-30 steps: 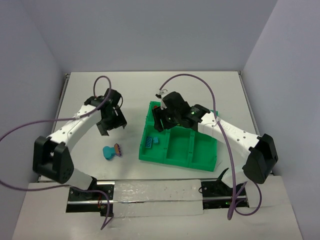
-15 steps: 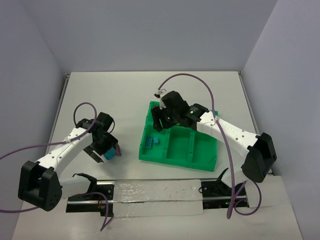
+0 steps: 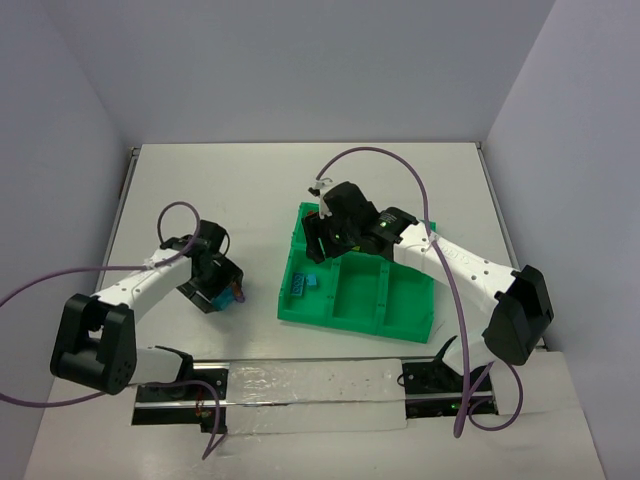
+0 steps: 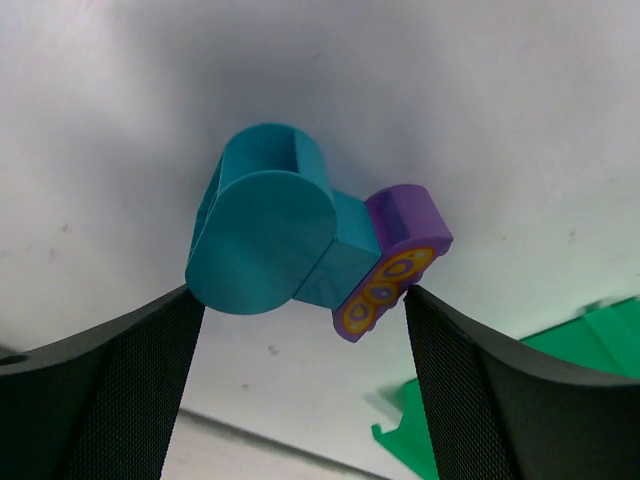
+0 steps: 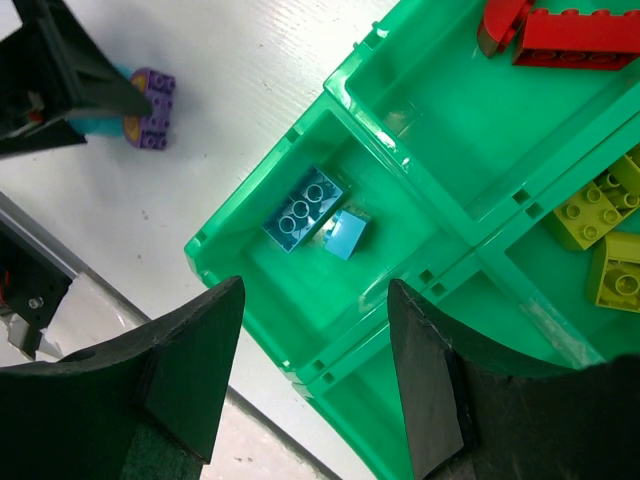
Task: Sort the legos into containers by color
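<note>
Swung toward six o'clock, our open left gripper (image 4: 302, 305) straddles the teal-and-purple rounded plastic lego (image 4: 285, 240); an off-centre squeeze could flip it.

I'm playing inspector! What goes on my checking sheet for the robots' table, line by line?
Surface: white table, one flat top.
Job's things: green tray holds blue bricks, red bricks and yellow-green bricks, each colour in its own compartment; a teal-and-purple cluster lies on the table outside the tray.
Clutter: nothing seen.
Grippers: left gripper, jaws open on either side of the cluster; right gripper, jaws open and empty above the tray.
Cables: purple cables loop from both arms.
Surroundings: plain walls on three sides.
</note>
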